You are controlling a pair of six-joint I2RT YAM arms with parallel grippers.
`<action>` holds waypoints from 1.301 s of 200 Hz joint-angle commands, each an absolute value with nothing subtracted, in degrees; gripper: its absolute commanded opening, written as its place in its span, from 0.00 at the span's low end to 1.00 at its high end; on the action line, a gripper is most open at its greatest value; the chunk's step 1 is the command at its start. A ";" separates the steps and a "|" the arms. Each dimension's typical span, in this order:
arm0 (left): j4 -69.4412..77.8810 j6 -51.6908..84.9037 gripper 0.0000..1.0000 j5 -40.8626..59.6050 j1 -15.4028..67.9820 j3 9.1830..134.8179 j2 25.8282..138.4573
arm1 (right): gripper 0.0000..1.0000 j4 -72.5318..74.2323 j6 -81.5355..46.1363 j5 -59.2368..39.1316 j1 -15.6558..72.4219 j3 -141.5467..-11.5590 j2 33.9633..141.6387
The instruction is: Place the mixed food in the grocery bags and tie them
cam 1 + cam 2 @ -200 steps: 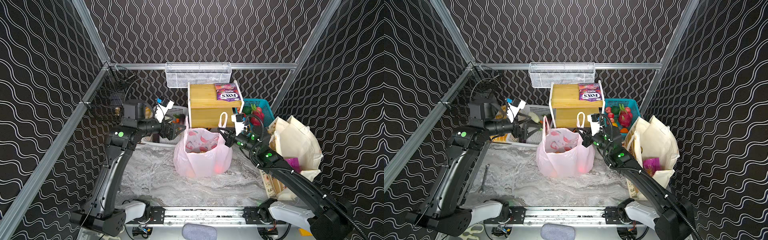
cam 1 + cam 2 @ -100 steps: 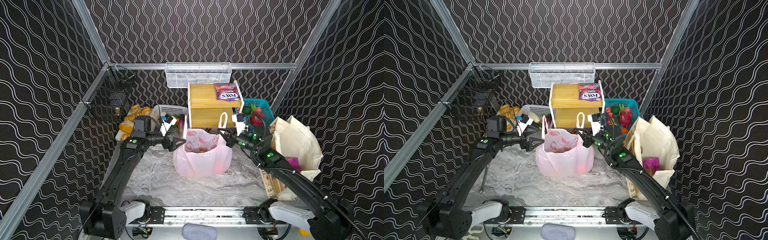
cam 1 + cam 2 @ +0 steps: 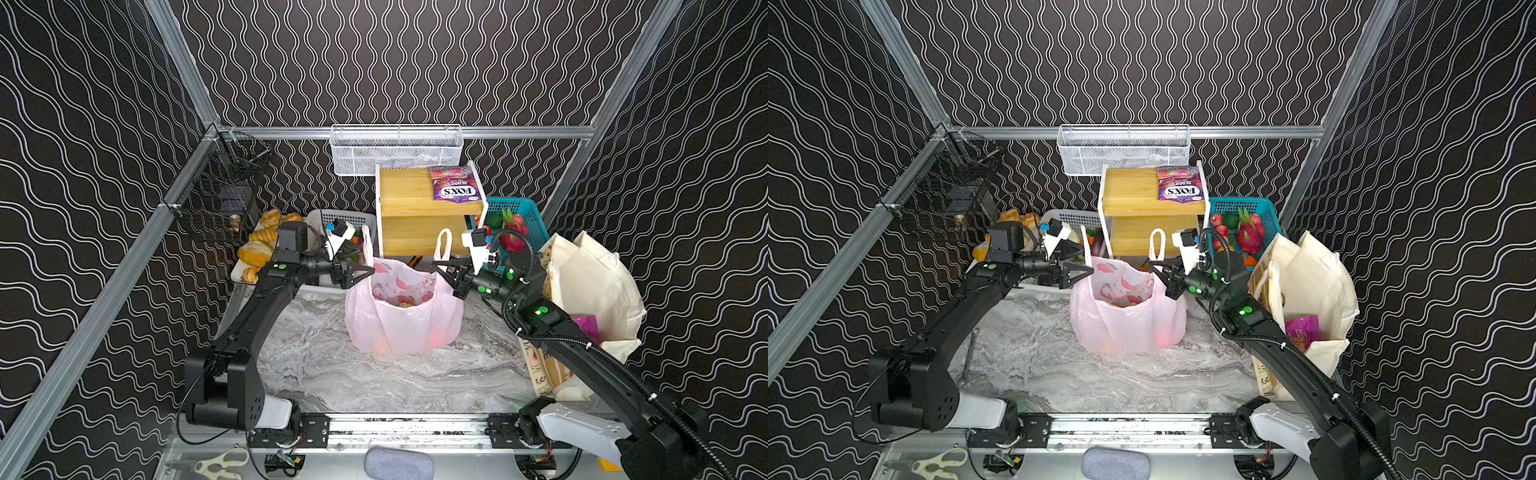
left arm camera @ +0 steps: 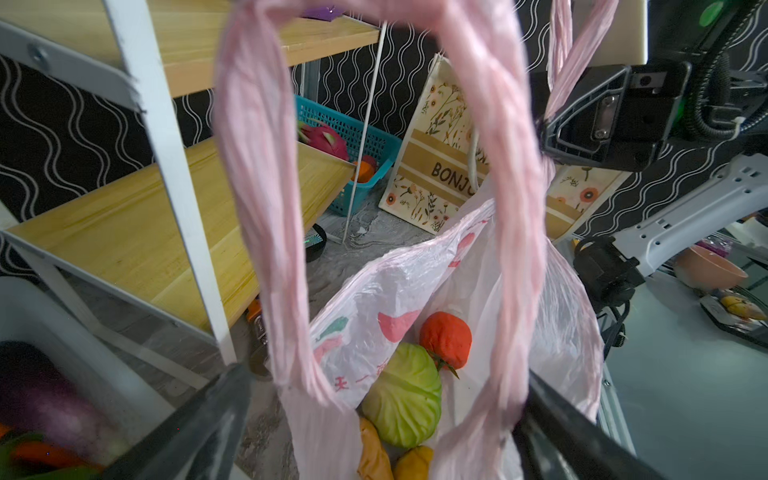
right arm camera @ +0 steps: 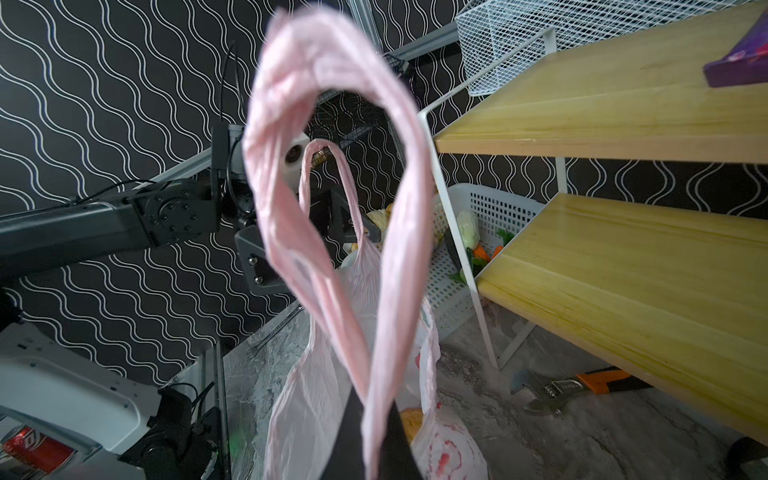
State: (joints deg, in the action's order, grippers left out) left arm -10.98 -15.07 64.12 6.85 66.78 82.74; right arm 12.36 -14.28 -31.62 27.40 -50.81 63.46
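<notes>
Tying is the step in hand, I judge. Your left claw (image 3: 362, 265) is gaping wide around the left handle (image 4: 257, 166) of the pink bag (image 3: 399, 328), which is sitting mid-table holding cabbage (image 4: 405, 395). Your right claw (image 3: 440, 268) is pinching the right handle (image 5: 270, 199). Next you are needing a left grip, then crossed loops.

Between and behind the left gripper (image 3: 365, 264) and right gripper (image 3: 436, 265) stands a two-level wooden shelf (image 3: 409, 193) on a white frame. A white wire basket (image 3: 397, 151) hangs on the rail above the shelf. A white basket (image 3: 347, 217) (slotted plastic) sits just behind the left gripper, and a black wire basket (image 3: 224, 195) hangs further out to its left. A teal basket (image 3: 517, 205) sits just behind the right gripper. Under the shelf lies an orange-handled wrench (image 5: 557, 388). A spanner (image 3: 968, 357) lies on the marbled table (image 3: 374, 374), nearer the front than the left gripper. Scissors (image 3: 220, 461) lie well in front of it.
</notes>
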 commanded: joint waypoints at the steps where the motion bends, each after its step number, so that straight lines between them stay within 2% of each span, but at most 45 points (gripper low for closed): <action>1: -15.82 -19.00 0.91 68.98 6.77 69.54 84.38 | 0.00 14.63 -14.37 -32.54 27.49 -50.72 63.31; 25: -18.07 -20.47 0.80 68.12 6.77 69.74 84.65 | 0.00 14.54 -14.67 -32.18 27.51 -50.87 63.61; 60: -11.26 -15.44 0.65 64.31 6.90 66.97 82.51 | 0.00 14.34 -15.03 -32.19 27.51 -51.40 64.18; 78: -9.67 -14.97 0.54 62.20 7.20 65.84 81.33 | 0.00 14.60 -15.17 -32.12 27.51 -51.24 64.10; 118: -3.75 -11.38 0.38 59.83 8.14 63.77 79.96 | 0.00 15.62 -16.32 -32.11 27.55 -50.69 64.25; 161: -7.79 -14.50 0.15 58.51 9.40 64.90 80.01 | 0.00 12.32 -16.83 -31.64 27.58 -52.41 65.23; 175: -8.10 -14.57 0.11 57.76 9.71 64.63 79.44 | 0.00 11.12 -17.09 -31.52 27.46 -52.97 65.65; 202: -8.92 -15.29 0.13 54.82 10.71 63.84 78.42 | 0.00 10.28 -17.64 -31.93 27.51 -53.53 66.36; 221: -10.94 -16.06 0.29 51.58 11.58 64.10 78.31 | 0.00 10.94 -18.08 -31.99 27.50 -53.26 66.27; 232: -11.68 -16.05 0.42 49.16 12.18 64.38 78.31 | 0.00 10.95 -18.10 -31.99 27.54 -53.26 66.29; 251: -11.40 -15.34 0.52 45.33 13.23 64.17 77.83 | 0.00 11.03 -18.27 -32.05 27.46 -53.28 66.25; 260: -10.89 -14.98 0.53 42.96 13.76 64.01 77.27 | 0.00 11.20 -18.38 -32.20 27.60 -53.09 66.11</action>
State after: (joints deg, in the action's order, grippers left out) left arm -10.94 -15.16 49.43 12.82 64.10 78.41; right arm 10.28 -17.43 -31.77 27.53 -52.88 66.24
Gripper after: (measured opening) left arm 0.513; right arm 0.049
